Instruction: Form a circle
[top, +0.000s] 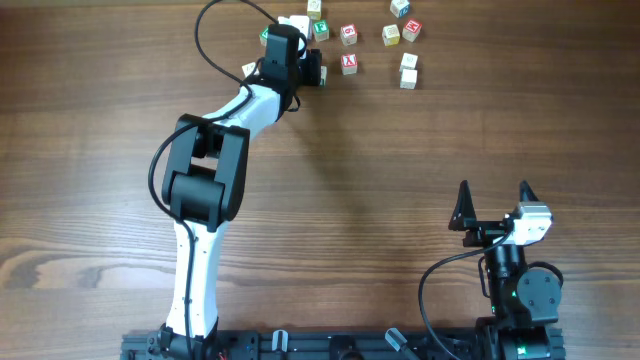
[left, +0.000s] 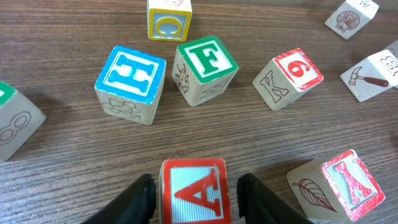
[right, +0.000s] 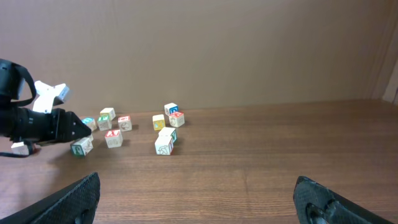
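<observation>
Wooden letter cubes (top: 390, 35) loosely scattered, apart, most seemingly flat.

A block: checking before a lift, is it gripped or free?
Free, it seems: the left gripper's fingers flank the A block, a thin gap showing on each side.

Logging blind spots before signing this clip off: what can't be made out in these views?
Overhead: the left gripper's own body hides its fingertips and whatever sits between them.
Left wrist: the bottom edge cuts off the red A block, so whether the fingers press it is unclear.
Left wrist: the left edge cuts off a green-edged block.
Right wrist: the distant blocks are too small to read their letters.
</observation>
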